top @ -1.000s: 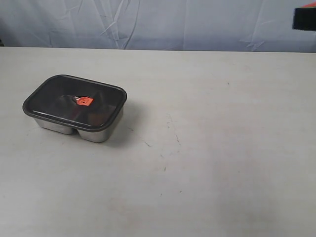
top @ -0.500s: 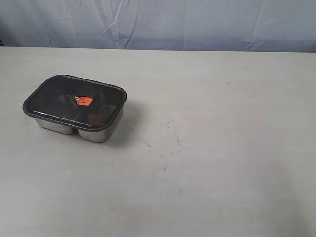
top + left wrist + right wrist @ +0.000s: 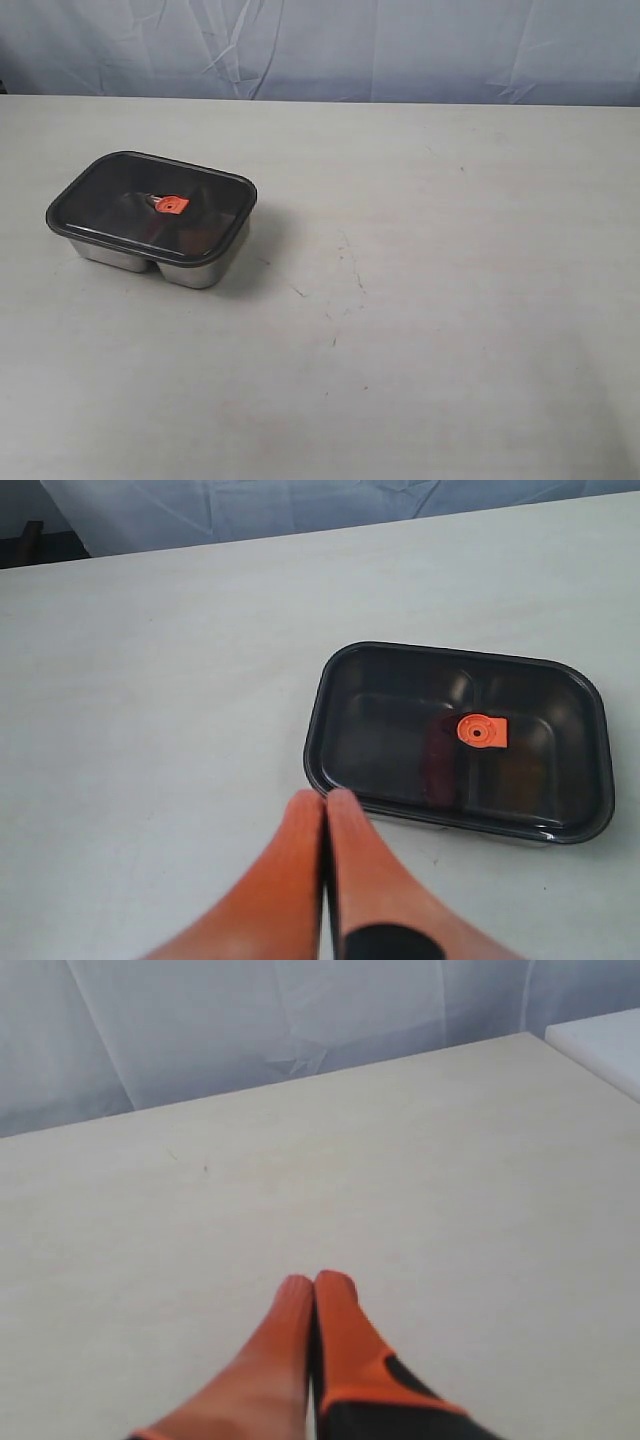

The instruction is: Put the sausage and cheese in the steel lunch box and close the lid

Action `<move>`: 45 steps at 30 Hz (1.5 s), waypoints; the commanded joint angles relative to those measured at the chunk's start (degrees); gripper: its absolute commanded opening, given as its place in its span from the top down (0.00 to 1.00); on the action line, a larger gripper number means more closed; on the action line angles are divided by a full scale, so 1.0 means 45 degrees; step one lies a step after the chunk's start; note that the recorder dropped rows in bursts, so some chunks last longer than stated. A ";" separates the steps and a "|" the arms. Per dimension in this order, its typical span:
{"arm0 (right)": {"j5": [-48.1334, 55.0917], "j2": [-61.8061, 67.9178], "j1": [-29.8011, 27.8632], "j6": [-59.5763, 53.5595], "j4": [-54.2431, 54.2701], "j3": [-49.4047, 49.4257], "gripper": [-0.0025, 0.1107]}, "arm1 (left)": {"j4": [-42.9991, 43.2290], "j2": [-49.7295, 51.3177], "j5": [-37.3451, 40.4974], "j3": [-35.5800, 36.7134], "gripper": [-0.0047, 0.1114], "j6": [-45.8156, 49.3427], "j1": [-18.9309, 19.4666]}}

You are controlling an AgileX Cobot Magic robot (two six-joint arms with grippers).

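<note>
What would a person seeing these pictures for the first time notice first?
The steel lunch box stands at the left of the pale table in the exterior view, closed by its dark lid with an orange-red valve. The left pincer and right pincer, both orange, hang shut and empty above the table.

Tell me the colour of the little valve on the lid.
Orange-red; the valve shows best in the left wrist view.
</note>
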 commanded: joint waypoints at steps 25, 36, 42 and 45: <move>0.0536 -0.1974 -0.0055 -0.0006 0.0154 0.0431 0.99 | 0.0018 -0.0055 -0.0112 0.0023 0.96 -0.0059 -0.0007; 0.0536 -0.1974 -0.0055 -0.0006 0.0154 0.0431 0.99 | 0.1536 -0.0481 -0.2454 0.1283 0.96 -0.0103 -0.0007; 0.0536 -0.1974 -0.0055 -0.0006 0.0154 0.0431 0.99 | 0.1535 -0.2086 -0.4970 0.4544 0.96 -0.2013 -0.0007; 0.0536 -0.1974 -0.0055 -0.0006 0.0154 0.0431 0.99 | 0.1644 -0.3422 -0.6205 0.6913 0.96 -0.3170 -0.0007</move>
